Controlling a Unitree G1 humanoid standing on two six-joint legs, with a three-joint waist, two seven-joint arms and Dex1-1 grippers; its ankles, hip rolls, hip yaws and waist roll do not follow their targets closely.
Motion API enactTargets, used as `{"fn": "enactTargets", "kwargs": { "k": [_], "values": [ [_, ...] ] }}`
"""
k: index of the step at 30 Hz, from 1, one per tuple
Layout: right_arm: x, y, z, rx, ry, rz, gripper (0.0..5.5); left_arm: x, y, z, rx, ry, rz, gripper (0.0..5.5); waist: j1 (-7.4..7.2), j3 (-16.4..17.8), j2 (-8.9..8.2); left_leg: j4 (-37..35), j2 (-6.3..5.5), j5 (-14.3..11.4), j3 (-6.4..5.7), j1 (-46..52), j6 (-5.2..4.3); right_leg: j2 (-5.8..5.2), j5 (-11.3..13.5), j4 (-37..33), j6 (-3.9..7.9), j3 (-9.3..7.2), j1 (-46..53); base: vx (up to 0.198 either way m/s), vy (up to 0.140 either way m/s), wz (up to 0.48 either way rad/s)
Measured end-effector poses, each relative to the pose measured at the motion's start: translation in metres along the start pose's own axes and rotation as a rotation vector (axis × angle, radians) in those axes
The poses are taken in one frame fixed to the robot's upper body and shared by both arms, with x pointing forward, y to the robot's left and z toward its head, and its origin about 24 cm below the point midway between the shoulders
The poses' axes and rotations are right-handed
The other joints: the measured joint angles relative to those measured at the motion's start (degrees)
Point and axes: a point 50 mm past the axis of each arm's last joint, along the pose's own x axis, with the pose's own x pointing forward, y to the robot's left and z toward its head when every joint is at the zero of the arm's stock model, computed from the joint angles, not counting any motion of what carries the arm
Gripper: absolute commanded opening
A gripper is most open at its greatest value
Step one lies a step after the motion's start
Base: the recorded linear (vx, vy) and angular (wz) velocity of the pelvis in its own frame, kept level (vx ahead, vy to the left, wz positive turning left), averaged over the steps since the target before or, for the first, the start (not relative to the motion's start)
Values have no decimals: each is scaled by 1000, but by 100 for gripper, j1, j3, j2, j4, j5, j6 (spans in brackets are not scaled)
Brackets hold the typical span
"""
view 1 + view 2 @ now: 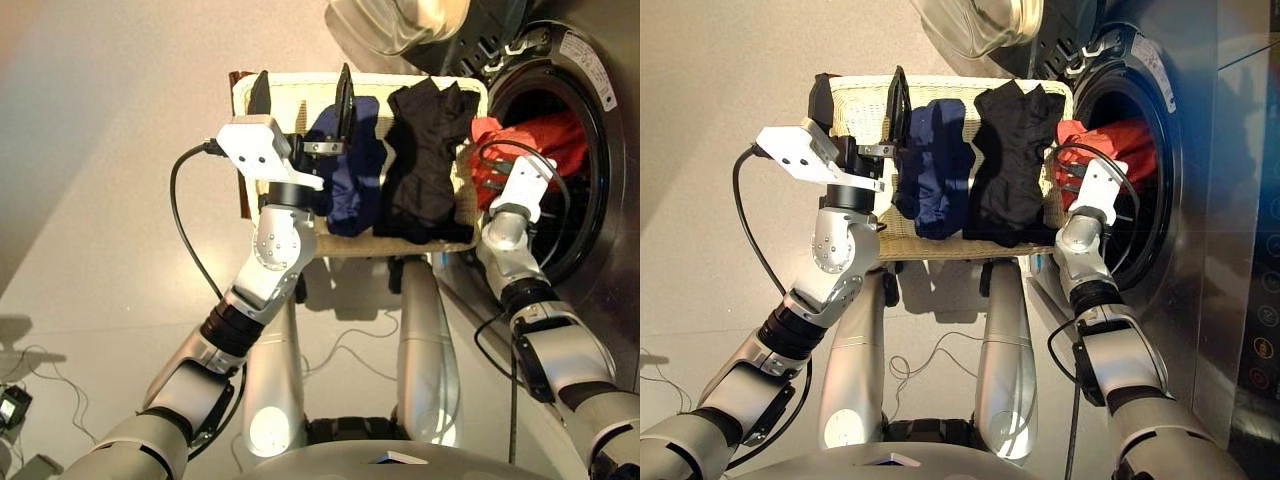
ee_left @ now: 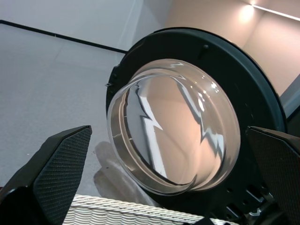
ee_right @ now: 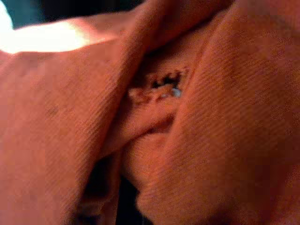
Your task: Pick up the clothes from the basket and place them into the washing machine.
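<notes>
Clothes: we see the navy garment [image 1: 350,165] and black garment [image 1: 428,160] in the basket [image 1: 290,95], the orange-red garment [image 1: 530,140] at 3 o'clock inside the washing machine [image 1: 590,120]. Left pincer [image 1: 302,98] is open above the basket; right pincer [image 1: 510,165], we cannot tell.

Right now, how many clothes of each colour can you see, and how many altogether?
Orange-red garment, in the washing machine's drum hole by the right gripper: 1
Navy blue garment, in the basket: 1
Black garment, in the basket: 1
Total: 3
</notes>
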Motion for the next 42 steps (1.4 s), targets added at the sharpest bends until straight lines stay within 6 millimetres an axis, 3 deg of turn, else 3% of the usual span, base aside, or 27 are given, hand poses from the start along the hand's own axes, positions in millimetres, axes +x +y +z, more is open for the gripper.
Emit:
{"fn": "enactTargets", "kwargs": {
  "k": [3, 5, 9, 15, 21, 22, 23, 24, 34, 38, 42],
  "values": [
    [13, -15, 11, 118, 19, -120, 0, 1, 2, 1, 9, -2, 1, 550, 31, -5, 63, -1, -9, -1, -28, -79, -1, -9, -2, 6, 0, -9, -60, 0, 0, 0],
    [21, -26, 21, 286, 33, -228, 0, 1, 3, 2, 19, -5, 5, 550, 30, -9, 83, 3, -14, 0, -28, -145, 0, -12, -1, 12, 0, -9, -121, 0, 0, 0],
    [32, -48, 30, 414, 54, -356, 0, 3, 7, 4, 38, -13, 13, 550, 37, -4, 96, 110, -35, -19, -44, -300, -3, -22, 0, 96, -14, -10, -264, 0, 0, 0],
    [37, -64, 34, 575, 70, -468, 0, 7, 7, 13, 58, -51, 3, 550, 39, -5, 99, 230, -53, -78, -39, -369, 25, -27, -31, 161, 9, 1, -307, 0, 0, 0],
    [44, -70, 55, 720, 39, -556, 0, 7, 8, 17, 59, -66, 19, 550, 33, -4, 103, 426, -45, -141, -41, -554, 40, -29, -56, 267, 1, 32, -470, 0, 0, 0],
    [44, -70, 56, 730, 43, -559, 19, 7, 8, 17, 60, -66, 20, 550, 39, -3, 104, 455, -37, -153, -43, -572, 41, -41, -53, 278, -3, 34, -479, 0, 0, 0],
    [45, -70, 56, 730, 42, -558, 446, 7, 8, 17, 60, -66, 20, 550, 38, -3, 105, 469, -38, -159, -43, -584, 45, -42, -56, 283, 4, 31, -485, 0, 0, 0],
    [45, -70, 56, 730, 43, -559, 550, 7, 8, 17, 60, -66, 20, 550, 36, -3, 105, 472, -39, -160, -40, -587, 45, -42, -49, 283, -3, 32, -486, 0, 0, 0],
    [43, -60, 51, 728, 50, -476, 550, 7, 9, 17, 62, -66, 21, 550, 16, -2, 105, 503, -34, -184, -30, -563, 62, -36, -26, 265, 31, 36, -447, 0, 0, 0],
    [30, -37, 35, 698, 82, -366, 550, 7, 9, 17, 56, -67, 28, 550, 3, -3, 103, 479, -12, -195, -15, -471, 63, 2, -32, 233, 16, 47, -359, 0, 0, 0],
    [0, 5, 19, 660, 104, -165, 550, 7, 10, 17, 41, -69, 50, 550, -66, -3, 100, 450, 32, -202, 15, -431, 53, 34, -22, 191, -2, 60, -339, 0, 0, 0]
  ]
}}
